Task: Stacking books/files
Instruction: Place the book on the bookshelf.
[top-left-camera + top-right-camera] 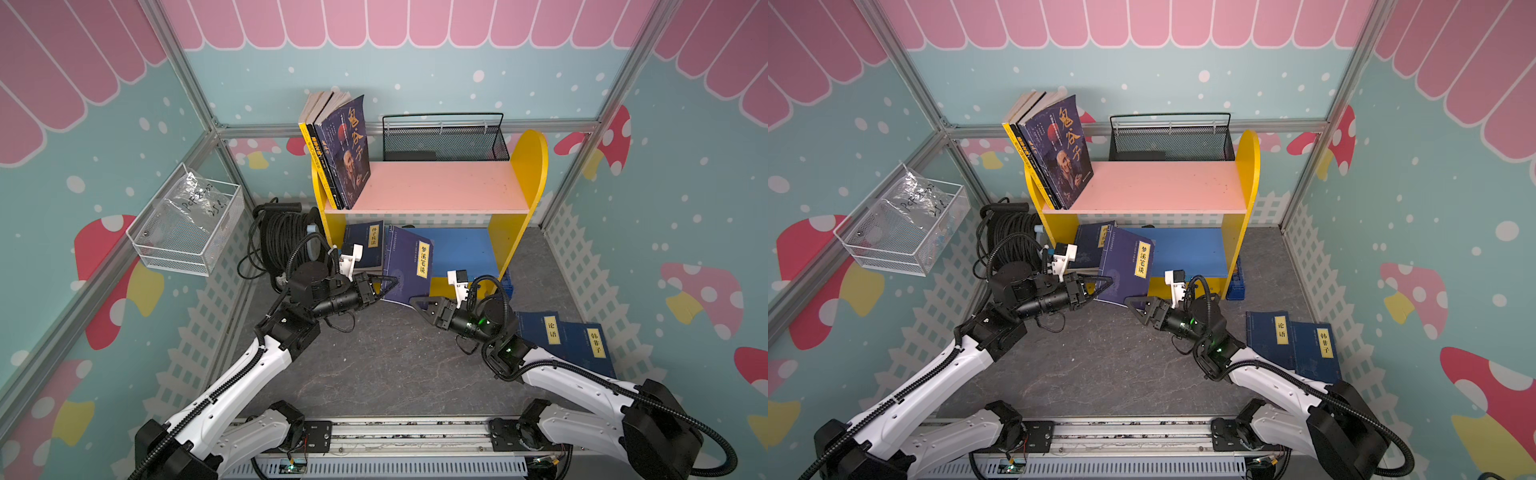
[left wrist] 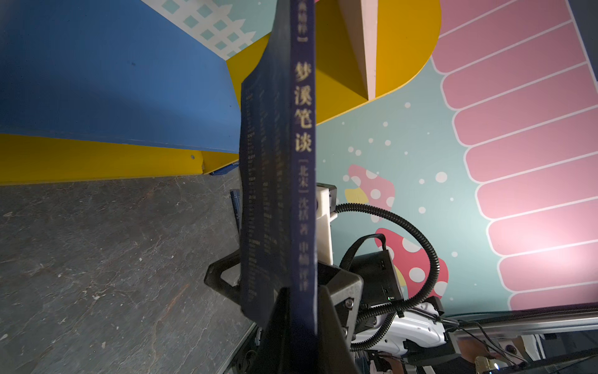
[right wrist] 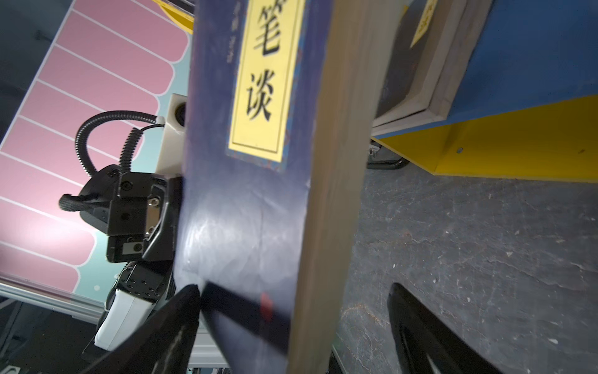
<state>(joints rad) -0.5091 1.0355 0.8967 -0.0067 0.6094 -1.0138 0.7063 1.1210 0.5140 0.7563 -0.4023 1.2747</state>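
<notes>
My left gripper (image 1: 388,284) (image 2: 301,298) is shut on the spine edge of a thin navy book (image 1: 409,266) (image 2: 304,129) with a yellow label, holding it tilted before the blue lower shelf (image 1: 461,249). My right gripper (image 1: 419,303) (image 3: 293,289) stands open, and the book's (image 3: 259,210) lower corner sits between its jaws; one finger is near the cover. Another navy book (image 1: 363,243) lies on the lower shelf. Two navy books (image 1: 544,332) (image 1: 590,349) lie flat on the floor at right. Purple (image 1: 347,153), black and yellow (image 1: 309,153) books lean on the pink top shelf (image 1: 440,187).
A black mesh basket (image 1: 444,137) sits behind the yellow-sided shelf unit. A white wire basket (image 1: 187,224) hangs on the left wall, and a coil of black cable (image 1: 278,241) lies beside the shelf's left side. Grey floor (image 1: 395,365) spreads in front.
</notes>
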